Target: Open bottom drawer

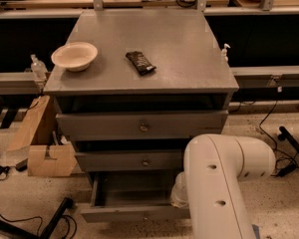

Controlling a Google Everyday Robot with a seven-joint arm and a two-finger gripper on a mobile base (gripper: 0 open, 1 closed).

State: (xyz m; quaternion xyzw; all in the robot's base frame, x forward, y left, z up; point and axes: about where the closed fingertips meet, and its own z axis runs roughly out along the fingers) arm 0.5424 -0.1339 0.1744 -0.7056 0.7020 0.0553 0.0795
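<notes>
The gripper (180, 195) is mostly hidden behind the big white arm (224, 183). Only a pale rounded part shows, low at the right end of the bottom drawer (132, 213), and that part is probably its finger end. I cannot tell how far open it is, or whether it holds anything.

The bottom drawer stands pulled out from the cabinet. Its slim front panel is forward of the two fronts above, and its grey tray is open to view behind the panel. The middle drawer (129, 161) sits just above it, and the taller top drawer (139, 126) juts slightly forward, with a dark gap over it.

On the grey counter (184, 49) a pale bowl (74, 55) rests near the left edge. A dark packet (140, 62) lies apart from it, toward the middle.

A cardboard box (45, 158) stands on the floor to the left of the cabinet, and cables trail on the floor to the right.
</notes>
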